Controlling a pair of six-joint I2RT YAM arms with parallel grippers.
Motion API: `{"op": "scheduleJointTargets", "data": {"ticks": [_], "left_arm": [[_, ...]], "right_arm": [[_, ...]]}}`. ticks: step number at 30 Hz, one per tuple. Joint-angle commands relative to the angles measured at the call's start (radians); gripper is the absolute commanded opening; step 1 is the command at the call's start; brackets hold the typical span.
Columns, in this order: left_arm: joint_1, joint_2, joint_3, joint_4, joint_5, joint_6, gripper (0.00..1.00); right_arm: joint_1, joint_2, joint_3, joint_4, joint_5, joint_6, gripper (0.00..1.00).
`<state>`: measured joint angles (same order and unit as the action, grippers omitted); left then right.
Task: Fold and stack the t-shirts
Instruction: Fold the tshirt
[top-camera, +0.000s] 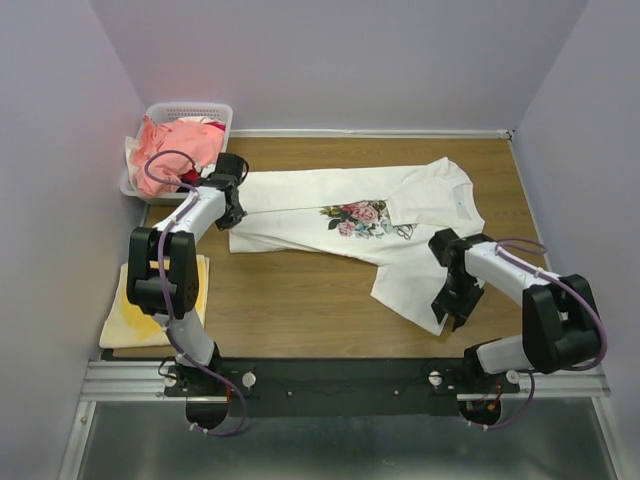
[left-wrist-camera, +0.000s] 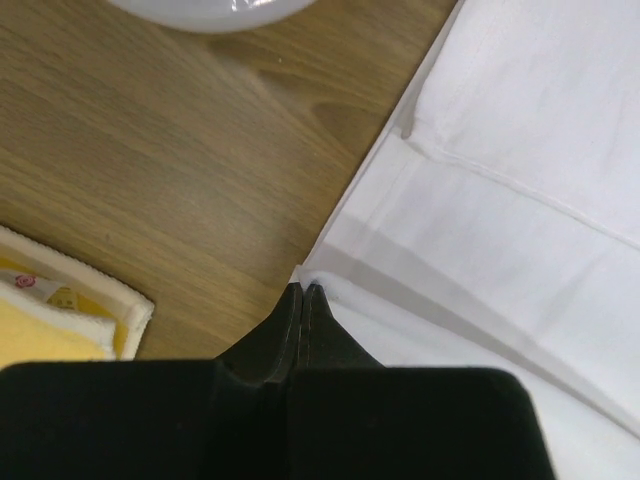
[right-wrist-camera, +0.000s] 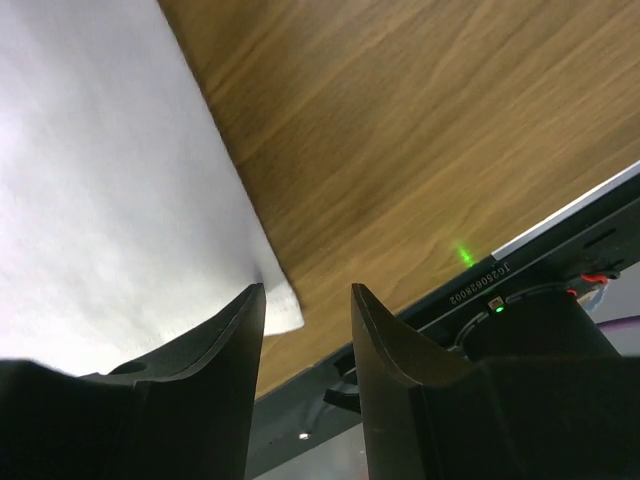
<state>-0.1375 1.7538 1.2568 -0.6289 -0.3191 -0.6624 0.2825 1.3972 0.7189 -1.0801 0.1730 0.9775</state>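
Table (top-camera: 300, 290) of brown wood carries 1 white t-shirt (top-camera: 300, 205), laid out sideways with its collar toward the right and its hem toward the left. A floral print (top-camera: 362, 218) shows on the chest. The garment is partly folded: a long crease runs along its length, and a flap reaches toward the near right of the table.

The left gripper (top-camera: 236, 215) sits at the hem end, on the shirt's left edge. In the left wrist view its 2 fingers are pressed fully together, with the tips right at a layered corner of the white cloth. Whether any cloth is nipped between them I cannot tell.

The right gripper (right-wrist-camera: 308, 292) is over the near right flap, its jaws partway apart and gripping nothing. The flap's corner lies on the wood below, just beside the left-hand finger (right-wrist-camera: 235, 340) in that view. Beyond it runs the table's dark front rail (right-wrist-camera: 540, 250).

At the far left corner stands a white lattice basket (top-camera: 215, 108) holding a crumpled salmon-pink t-shirt (top-camera: 175, 140) and a bit of red cloth (top-camera: 189, 180). A folded yellow cloth (top-camera: 135, 312) lies at the near left, well apart from the white t-shirt, under the left arm
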Motion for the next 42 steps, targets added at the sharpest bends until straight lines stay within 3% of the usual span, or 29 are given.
{"op": "scheduleJointTargets", "data": {"ticks": [1,12,13,17,19,21,26,42], "left_arm": [[0.019,0.030,0.042,-0.002,0.005,0.032,0.00],[0.027,0.050,0.055,0.000,0.032,0.047,0.00],[0.027,0.050,0.056,0.000,0.034,0.047,0.00],[0.030,0.050,0.059,-0.005,0.031,0.053,0.00],[0.033,0.049,0.056,-0.006,0.029,0.055,0.00],[0.035,0.047,0.055,-0.005,0.029,0.057,0.00],[0.036,0.046,0.053,-0.005,0.026,0.058,0.00],[0.038,0.044,0.036,0.000,0.015,0.057,0.00]], "right_arm": [[0.009,0.065,0.019,0.064,0.002,0.023,0.49],[0.047,0.183,0.053,0.186,0.006,-0.003,0.49],[0.049,0.193,0.039,0.200,0.002,-0.005,0.46],[0.060,0.223,0.039,0.210,0.003,-0.010,0.12],[0.069,0.201,0.057,0.192,0.022,0.000,0.13],[0.083,0.169,0.082,0.184,0.022,0.003,0.25],[0.112,0.151,0.126,0.134,0.028,0.015,0.37],[0.153,0.114,0.185,0.048,0.045,0.020,0.39]]}}
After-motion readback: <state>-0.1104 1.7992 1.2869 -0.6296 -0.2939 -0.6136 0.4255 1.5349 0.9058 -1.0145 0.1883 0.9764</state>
